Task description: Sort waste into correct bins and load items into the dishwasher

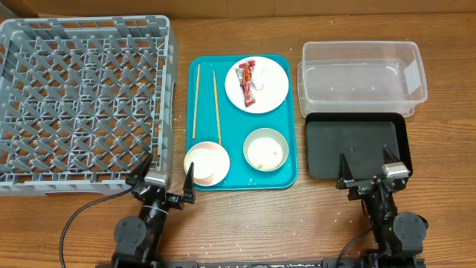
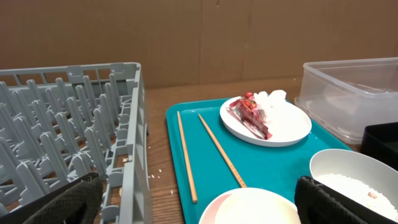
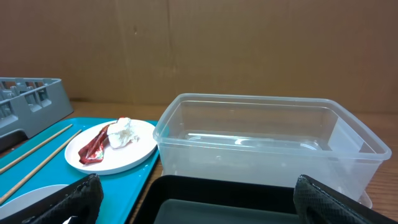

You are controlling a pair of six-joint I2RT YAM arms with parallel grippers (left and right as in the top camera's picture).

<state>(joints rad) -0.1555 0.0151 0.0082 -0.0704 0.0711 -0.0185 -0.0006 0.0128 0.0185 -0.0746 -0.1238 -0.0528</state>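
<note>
A teal tray [image 1: 286,160] holds a round plate [image 1: 271,89] with a red-and-white wrapper [image 1: 245,77] and a white tissue [image 1: 258,83] on it, two wooden chopsticks [image 1: 216,95], a pale bowl [image 1: 210,160] and a bowl with rice [image 1: 265,149]. The grey dish rack [image 1: 78,100] stands at the left. The clear tub [image 1: 363,71] and the black tray [image 1: 355,145] are at the right. My left gripper [image 1: 165,182] is open at the near edge, beside the pale bowl [image 2: 249,208]. My right gripper [image 1: 366,173] is open over the black tray's near edge [image 3: 186,199]. No cup shows.
Loose rice grains [image 2: 158,174] lie on the wooden table [image 1: 238,223] between the rack and the teal tray. A cardboard wall [image 3: 199,43] stands behind the table.
</note>
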